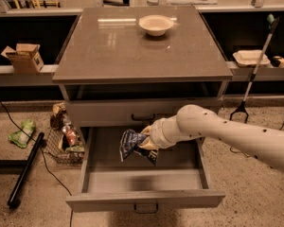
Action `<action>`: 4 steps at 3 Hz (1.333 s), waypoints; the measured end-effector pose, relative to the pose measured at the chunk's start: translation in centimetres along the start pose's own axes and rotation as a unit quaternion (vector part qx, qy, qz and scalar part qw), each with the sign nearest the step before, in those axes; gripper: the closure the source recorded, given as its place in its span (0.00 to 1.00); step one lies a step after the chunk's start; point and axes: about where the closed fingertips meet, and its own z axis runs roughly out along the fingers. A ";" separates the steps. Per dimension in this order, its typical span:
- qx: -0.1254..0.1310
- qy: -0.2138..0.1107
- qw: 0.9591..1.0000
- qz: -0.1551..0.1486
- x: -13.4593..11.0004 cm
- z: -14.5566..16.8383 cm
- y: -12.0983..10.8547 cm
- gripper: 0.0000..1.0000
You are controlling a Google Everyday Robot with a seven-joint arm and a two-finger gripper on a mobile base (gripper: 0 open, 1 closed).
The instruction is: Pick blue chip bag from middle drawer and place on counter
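Note:
The blue chip bag [132, 144] is a crinkled dark-blue foil bag with white lettering. My gripper [145, 140] is shut on its right side and holds it lifted above the floor of the open middle drawer [144, 200]. My white arm reaches in from the right. The glossy grey-brown counter [109, 46] tops the cabinet, above and behind the bag. The grey drawer above [142, 111] is shut.
A white bowl [155, 24] stands on the counter near its back edge. A wire basket with packets [66, 143] and a green packet [22, 132] lie on the floor at left. A black pole [23, 171] lies there too. A grabber tool [255, 67] leans at right.

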 end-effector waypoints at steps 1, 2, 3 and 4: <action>0.035 -0.006 0.999 -0.027 -1.9 -3.7 -1.3 1.00; 0.098 -0.006 0.992 -0.080 -5.8 -11.0 -3.1 1.00; 0.155 -0.001 0.980 -0.126 -9.6 -18.5 -4.6 1.00; 0.175 0.008 0.972 -0.158 -11.4 -21.5 -5.6 1.00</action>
